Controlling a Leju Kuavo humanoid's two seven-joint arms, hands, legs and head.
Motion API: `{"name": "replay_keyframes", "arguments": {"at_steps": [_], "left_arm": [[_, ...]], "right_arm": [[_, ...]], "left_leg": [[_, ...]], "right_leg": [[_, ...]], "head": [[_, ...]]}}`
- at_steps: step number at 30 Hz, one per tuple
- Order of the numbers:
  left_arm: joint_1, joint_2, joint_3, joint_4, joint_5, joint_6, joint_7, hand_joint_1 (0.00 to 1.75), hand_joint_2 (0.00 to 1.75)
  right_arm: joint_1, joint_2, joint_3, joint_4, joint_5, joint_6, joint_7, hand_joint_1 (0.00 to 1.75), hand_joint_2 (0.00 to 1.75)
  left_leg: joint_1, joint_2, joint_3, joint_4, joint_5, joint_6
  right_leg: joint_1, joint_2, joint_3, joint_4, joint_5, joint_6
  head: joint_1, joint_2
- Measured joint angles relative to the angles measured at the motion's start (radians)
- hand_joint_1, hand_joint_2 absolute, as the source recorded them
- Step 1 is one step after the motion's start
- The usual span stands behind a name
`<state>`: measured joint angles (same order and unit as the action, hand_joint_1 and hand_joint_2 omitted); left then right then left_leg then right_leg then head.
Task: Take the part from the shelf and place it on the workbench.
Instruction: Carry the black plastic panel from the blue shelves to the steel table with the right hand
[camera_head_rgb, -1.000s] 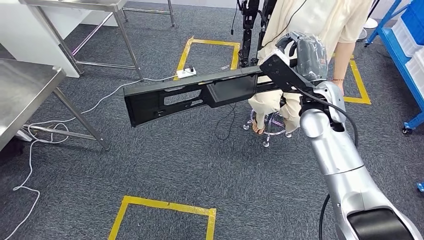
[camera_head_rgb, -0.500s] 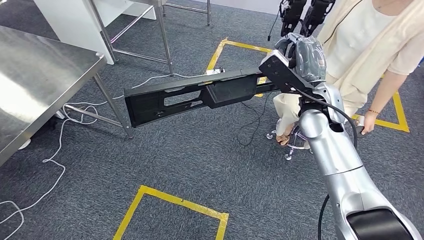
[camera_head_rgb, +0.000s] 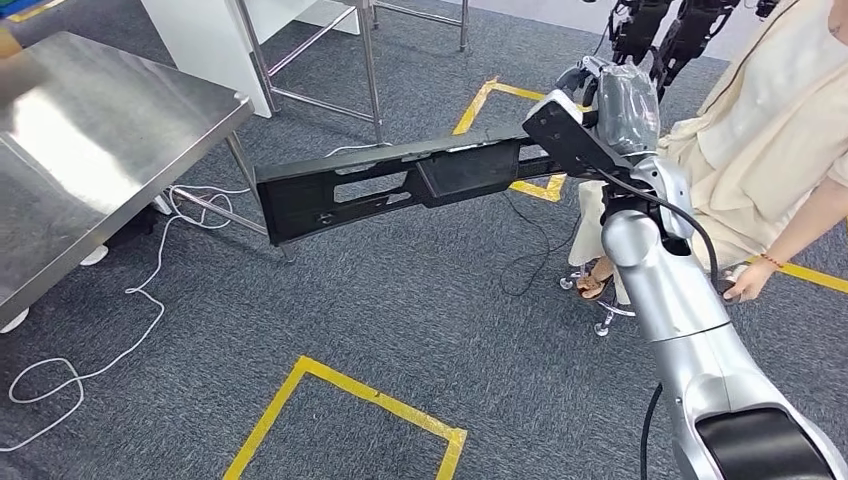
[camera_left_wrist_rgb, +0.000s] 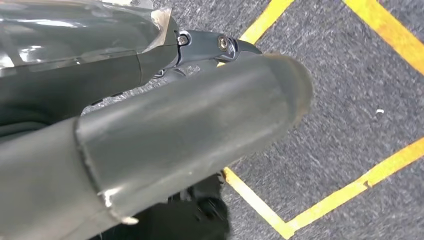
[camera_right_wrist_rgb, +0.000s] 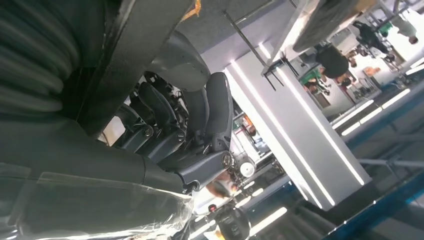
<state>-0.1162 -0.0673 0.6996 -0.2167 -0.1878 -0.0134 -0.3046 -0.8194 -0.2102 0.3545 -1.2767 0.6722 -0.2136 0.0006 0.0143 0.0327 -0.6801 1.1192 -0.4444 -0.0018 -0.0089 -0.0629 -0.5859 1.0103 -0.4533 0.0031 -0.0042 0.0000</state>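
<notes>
I saw my right hand (camera_head_rgb: 610, 105) gripping one end of the long black part (camera_head_rgb: 400, 185), held level above the carpet (camera_head_rgb: 400, 320), near the steel workbench (camera_head_rgb: 90, 150). I couldn't tell how my left hand (camera_left_wrist_rgb: 165, 145) was set.

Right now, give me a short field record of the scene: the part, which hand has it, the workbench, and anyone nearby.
part: long black plastic panel with cutouts, held roughly level above the carpet
holder: right hand grips one end
workbench: shiny steel table, part not yet over it
left hand: hanging above yellow floor tape
person: pale-clothed person right beside the right arm
floor: grey carpet, white cable
</notes>
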Motion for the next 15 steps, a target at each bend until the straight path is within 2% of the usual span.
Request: {"name": "replay_keyframes", "arguments": {"at_steps": [1,2,4,5,6,7,9,10,11,12,13,14,15], "left_arm": [[-0.003,0.001,0.0,0.0,-0.001,0.0,0.0,0.0,0.0],[-0.005,0.002,0.0,0.0,-0.002,0.0,0.001,0.0,0.0],[-0.006,0.005,0.0,0.0,0.0,0.0,0.0,0.0,0.0],[-0.005,0.006,0.0,0.0,0.0,0.0,0.0,0.0,0.0],[-0.005,0.007,0.0,0.0,0.002,-0.001,-0.002,0.0,0.0],[-0.006,0.008,0.0,0.0,0.004,-0.003,-0.003,0.0,0.0],[-0.01,0.008,0.0,0.0,0.01,-0.007,-0.009,0.0,0.0],[-0.011,0.009,0.0,0.0,0.014,-0.009,-0.013,0.0,0.0],[-0.01,0.009,0.001,0.0,0.018,-0.012,-0.018,0.0,0.0],[-0.008,0.009,0.002,0.0,0.024,-0.015,-0.023,0.0,0.0],[-0.006,0.009,0.004,0.0,0.028,-0.017,-0.027,0.0,0.0],[-0.004,0.008,0.006,0.0,0.032,-0.019,-0.031,0.0,0.0],[-0.003,0.008,0.007,0.0,0.036,-0.019,-0.034,0.0,0.0]], "right_arm": [[-0.005,-0.007,0.0,-0.003,0.001,0.012,0.006,1.75,1.75],[-0.012,-0.013,-0.001,-0.005,-0.001,0.024,0.009,1.75,1.75],[-0.035,-0.021,0.0,-0.003,-0.007,0.046,0.009,1.75,1.75],[-0.045,-0.022,0.001,0.001,-0.009,0.053,0.008,1.75,1.75],[-0.056,-0.023,0.001,0.005,-0.01,0.058,0.006,1.75,1.75],[-0.065,-0.023,0.002,0.01,-0.01,0.06,0.005,1.75,1.75],[-0.079,-0.024,0.004,0.025,-0.011,0.067,0.004,1.75,1.75],[-0.084,-0.024,0.006,0.035,-0.012,0.07,0.003,1.75,1.75],[-0.088,-0.023,0.009,0.046,-0.012,0.074,0.003,1.75,1.75],[-0.092,-0.02,0.013,0.055,-0.011,0.077,0.002,1.75,1.75],[-0.096,-0.016,0.017,0.063,-0.01,0.078,0.0,1.75,1.75],[-0.101,-0.011,0.022,0.07,-0.01,0.08,-0.002,1.75,1.75],[-0.107,-0.006,0.026,0.077,-0.009,0.08,-0.004,1.75,1.75]], "left_leg": [[-0.003,0.012,0.027,-0.052,0.015,0.004],[-0.007,0.02,0.04,-0.08,0.021,0.009],[-0.013,0.006,0.041,-0.092,0.022,0.021],[-0.012,-0.002,0.044,-0.097,0.026,0.028],[-0.011,-0.011,0.048,-0.103,0.03,0.035],[-0.008,-0.019,0.052,-0.109,0.034,0.042],[-0.006,-0.039,0.055,-0.112,0.038,0.05],[-0.005,-0.051,0.054,-0.112,0.038,0.051],[-0.005,-0.064,0.054,-0.112,0.038,0.051],[-0.005,-0.076,0.055,-0.111,0.038,0.051],[-0.004,-0.088,0.055,-0.11,0.038,0.05],[-0.004,-0.099,0.055,-0.107,0.038,0.049],[-0.004,-0.11,0.053,-0.104,0.036,0.045]], "right_leg": [[0.004,-0.007,0.0,0.001,-0.002,0.003],[0.008,-0.014,0.0,0.001,-0.003,0.007],[0.013,-0.031,0.002,-0.001,-0.005,0.016],[0.013,-0.031,0.001,0.002,-0.008,0.021],[0.012,-0.02,-0.004,0.015,-0.017,0.023],[0.01,-0.001,-0.018,0.048,-0.034,0.024],[0.003,0.042,-0.077,0.172,-0.085,0.018],[0.0,0.051,-0.111,0.239,-0.106,0.018],[-0.002,0.056,-0.134,0.283,-0.116,0.022],[-0.004,0.057,-0.14,0.29,-0.11,0.03],[-0.008,0.06,-0.126,0.254,-0.089,0.04],[-0.013,0.068,-0.096,0.187,-0.058,0.051],[-0.019,0.086,-0.063,0.114,-0.032,0.059]], "head": [[0.001,0.0],[0.003,0.0],[0.006,0.0],[0.007,0.0],[0.008,0.0],[0.009,0.0],[0.011,0.0],[0.012,0.0],[0.012,0.0],[0.012,0.0],[0.012,0.0],[0.012,0.0],[0.012,0.0]]}}
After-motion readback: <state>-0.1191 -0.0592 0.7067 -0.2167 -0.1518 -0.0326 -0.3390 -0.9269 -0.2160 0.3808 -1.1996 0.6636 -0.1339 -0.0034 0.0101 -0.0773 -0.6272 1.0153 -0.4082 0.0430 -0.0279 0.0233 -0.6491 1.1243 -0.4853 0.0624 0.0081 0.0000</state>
